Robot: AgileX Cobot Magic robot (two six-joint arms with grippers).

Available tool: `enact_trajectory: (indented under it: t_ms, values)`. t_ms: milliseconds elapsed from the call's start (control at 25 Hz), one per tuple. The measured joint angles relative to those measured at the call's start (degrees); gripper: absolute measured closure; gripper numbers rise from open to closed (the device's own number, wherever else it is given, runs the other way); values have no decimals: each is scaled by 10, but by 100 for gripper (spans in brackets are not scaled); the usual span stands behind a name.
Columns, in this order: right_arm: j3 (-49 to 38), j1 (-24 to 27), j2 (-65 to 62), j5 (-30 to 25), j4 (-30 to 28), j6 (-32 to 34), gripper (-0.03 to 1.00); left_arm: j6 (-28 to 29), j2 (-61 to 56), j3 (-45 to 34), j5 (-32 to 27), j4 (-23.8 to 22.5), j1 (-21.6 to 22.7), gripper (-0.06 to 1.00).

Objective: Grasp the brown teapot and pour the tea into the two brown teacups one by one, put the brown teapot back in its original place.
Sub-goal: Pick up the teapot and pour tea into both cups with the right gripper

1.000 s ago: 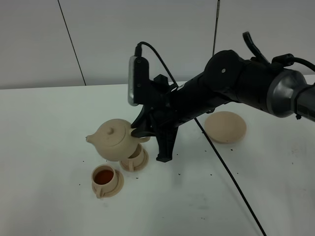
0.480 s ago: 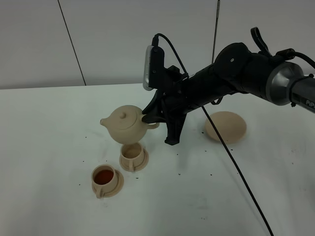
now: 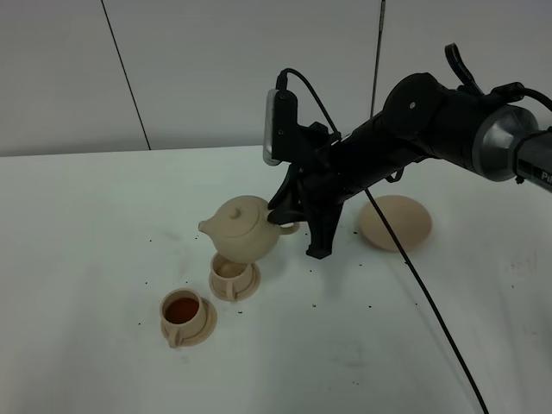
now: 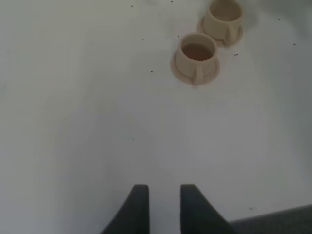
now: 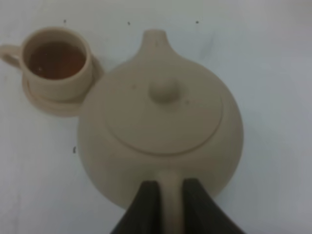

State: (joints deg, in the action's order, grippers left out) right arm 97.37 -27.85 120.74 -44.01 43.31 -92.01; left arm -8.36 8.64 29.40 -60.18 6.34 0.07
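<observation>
**Two teacups on the table, one teapot held above them by the right gripper**

One white table (image 3: pixel 86 224) fills the exterior view and carries everything else. The black right arm (image 3: pixel 414 129) reaches across it from the right side of that view, with a black cable (image 3: pixel 414 285) trailing over the tabletop below it.

The right gripper (image 3: pixel 283 211) is clamped on the loop handle of the brown teapot (image 3: pixel 244 228). In the right wrist view its two dark fingers (image 5: pixel 146 195) sit tight on either side of the handle, and the gripper (image 5: pixel 165 190) looks down on the pot (image 5: pixel 161 131) with its knobbed lid on. The teapot hangs clear of the table and close to level, its spout pointing toward the left of the exterior view.

The wide round saucer (image 3: pixel 395 222) lies on the table to the right of the gripper, well apart from the teapot.

The two brown teacups stand near each other, each on its own small saucer (image 3: pixel 203 328). The nearer teacup (image 3: pixel 182 310) holds dark reddish tea, which also shows in the left wrist view (image 4: pixel 197 53) and the right wrist view (image 5: pixel 57 61). The farther teacup (image 3: pixel 230 272) sits just below the teapot's belly and looks pale inside (image 4: pixel 223 13).

The left gripper (image 4: pixel 161 195) shows only in its own wrist view, well apart from the cups. Its two dark fingertips (image 4: pixel 139 200) stand slightly apart with bare table between them.

Small dark specks (image 3: pixel 314 304) dot the table around the cups.
</observation>
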Motion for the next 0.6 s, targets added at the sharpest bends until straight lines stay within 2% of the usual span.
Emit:
enact_trajectory:
  t_ms: [600]
  values:
    - [0,0,0,-10,-79,38,87,0,0,0,0,0,0,71]
